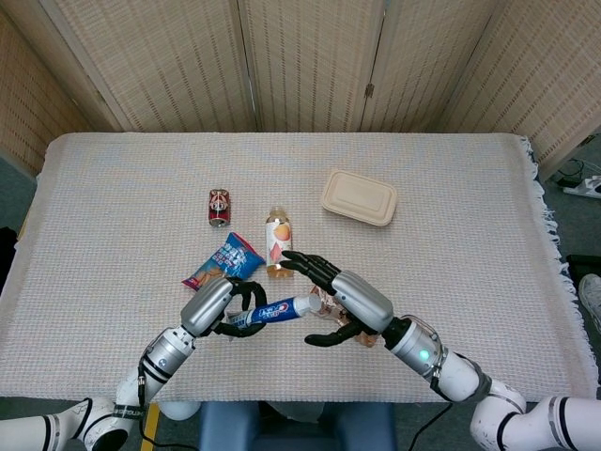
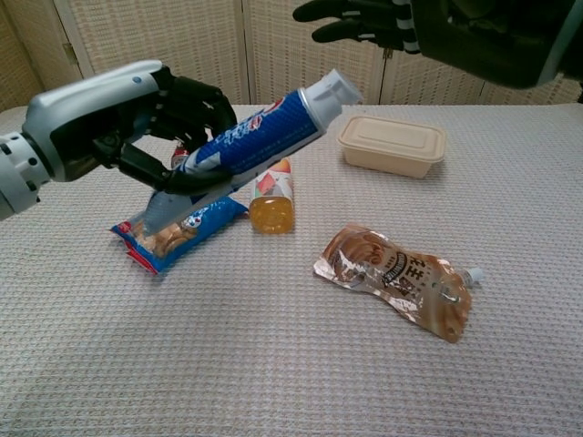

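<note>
My left robot hand grips the toothpaste tube round its lower body, cap end tilted up and to the right, held clear above the desk. My right robot hand is spread, holding nothing, just beside the tube cap. Under the tube: blue snack pack. Nearby: juice bottle, brown pouch, w/ beige lunch box farther back.
</note>
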You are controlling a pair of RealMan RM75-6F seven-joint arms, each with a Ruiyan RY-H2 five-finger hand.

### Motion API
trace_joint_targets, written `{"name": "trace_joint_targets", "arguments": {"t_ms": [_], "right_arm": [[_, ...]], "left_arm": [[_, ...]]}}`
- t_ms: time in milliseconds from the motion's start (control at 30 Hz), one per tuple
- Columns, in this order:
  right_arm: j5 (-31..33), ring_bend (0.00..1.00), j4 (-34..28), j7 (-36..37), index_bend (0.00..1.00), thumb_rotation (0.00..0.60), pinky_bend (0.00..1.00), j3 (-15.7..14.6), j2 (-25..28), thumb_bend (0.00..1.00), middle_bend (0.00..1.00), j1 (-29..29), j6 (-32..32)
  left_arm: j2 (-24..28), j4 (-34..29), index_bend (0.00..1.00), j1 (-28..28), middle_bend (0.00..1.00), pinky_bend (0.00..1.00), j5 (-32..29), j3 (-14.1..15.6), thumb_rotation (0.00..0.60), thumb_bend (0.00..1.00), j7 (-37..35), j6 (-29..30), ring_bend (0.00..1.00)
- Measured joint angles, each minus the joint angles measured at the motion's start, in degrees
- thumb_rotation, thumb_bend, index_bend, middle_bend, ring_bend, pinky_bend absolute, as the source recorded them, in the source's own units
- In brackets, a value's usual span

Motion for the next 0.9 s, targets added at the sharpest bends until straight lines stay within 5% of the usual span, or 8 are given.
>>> {"name": "trace_joint_targets", "arguments": {"t_ms": [900], "right_arm": [[6.1,0.0,4.0,-1.4,0.0,0.144,0.0,2.3,-8.6,0.02,0.0,3.4,-2.3]], "left_arm": [[-2.0,-0.8,0.76,-0.5,0.81,0.52,-1.8,-1.6,0.6,0.77,0.8,1.0,0.69]]}}
